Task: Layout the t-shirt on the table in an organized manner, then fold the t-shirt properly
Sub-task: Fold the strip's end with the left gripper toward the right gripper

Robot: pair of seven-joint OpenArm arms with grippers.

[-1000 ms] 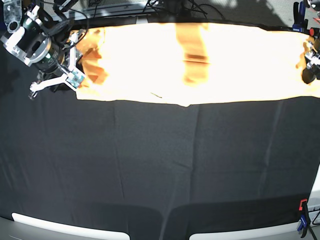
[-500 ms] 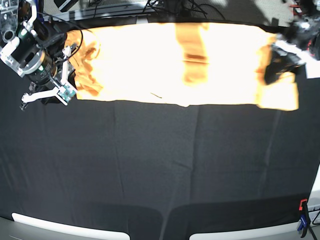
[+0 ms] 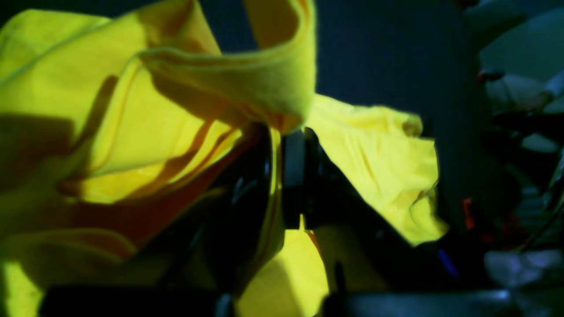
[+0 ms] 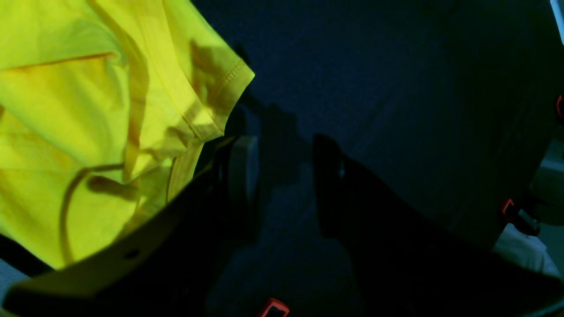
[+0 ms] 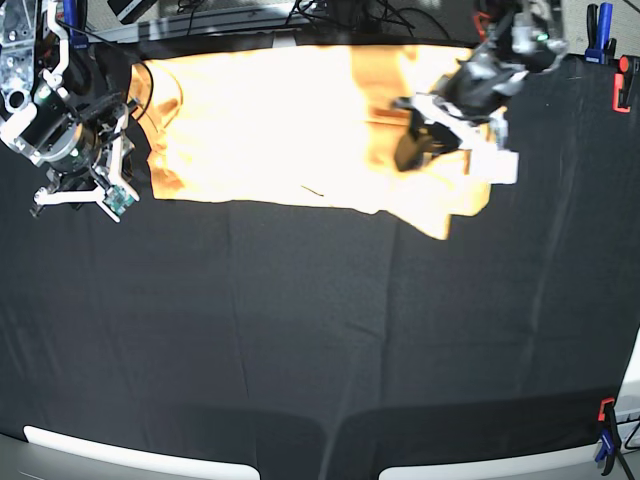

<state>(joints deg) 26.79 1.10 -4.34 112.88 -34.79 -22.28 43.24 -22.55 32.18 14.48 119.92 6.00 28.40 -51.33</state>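
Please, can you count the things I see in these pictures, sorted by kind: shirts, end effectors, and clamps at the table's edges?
T-shirt: 1
End effectors: 2, the left end effector and the right end effector
Clamps: at least 4, two at the far right, one at the near right, at least one on the left
Total: at least 7

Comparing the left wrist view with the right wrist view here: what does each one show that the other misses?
Only the left wrist view shows the left gripper shut on a fold of the t-shirt, with cloth bunched and draped around the fingers.
Only the right wrist view shows the right gripper open and holding nothing, with the shirt's stitched hem corner beside it.
Both show yellow shirt fabric over the black table.
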